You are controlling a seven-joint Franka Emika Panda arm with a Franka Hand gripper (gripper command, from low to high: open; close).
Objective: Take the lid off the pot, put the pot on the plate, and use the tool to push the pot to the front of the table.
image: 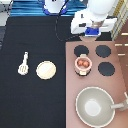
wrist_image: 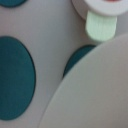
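The pot sits uncovered on the stove among the burners, the plate and tool beyond it on the tabletop. The claw hangs above the stove's top edge.

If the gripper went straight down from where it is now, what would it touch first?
Probably the stove panel near its top edge, close to the two upper burners. The gripper hangs above that edge, well clear of the pot; depth is hard to judge from above.
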